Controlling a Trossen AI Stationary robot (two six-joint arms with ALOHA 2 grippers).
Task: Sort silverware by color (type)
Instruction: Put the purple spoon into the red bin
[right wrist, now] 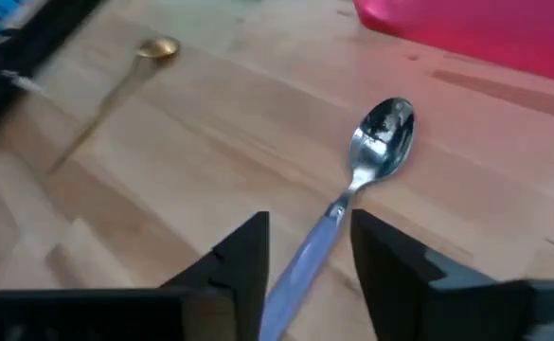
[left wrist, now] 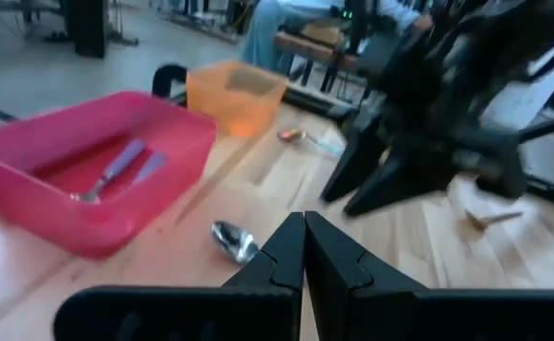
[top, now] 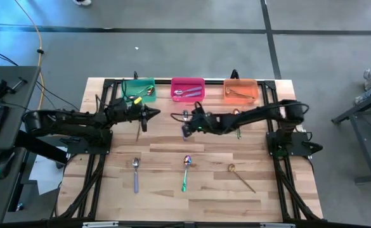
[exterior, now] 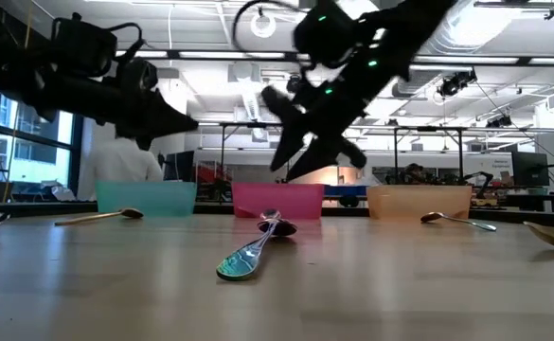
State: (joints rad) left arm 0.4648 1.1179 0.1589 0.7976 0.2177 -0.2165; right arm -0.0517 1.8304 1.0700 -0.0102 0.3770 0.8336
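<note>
A wooden tabletop (top: 160, 190) carries three bins along its far edge: teal (top: 137, 89), pink (top: 188, 89) and orange (top: 240, 90), each holding spoons. The right gripper (right wrist: 310, 260) hovers low just in front of the pink bin, its jaws parted on either side of the handle of a lavender spoon (right wrist: 366, 156) lying flat, not yet gripping it. The left gripper (left wrist: 304, 251) waits near the teal bin, jaws closed and empty. Other spoons lie scattered on the tabletop, including a green-handled spoon (top: 185, 172) near the front.
</note>
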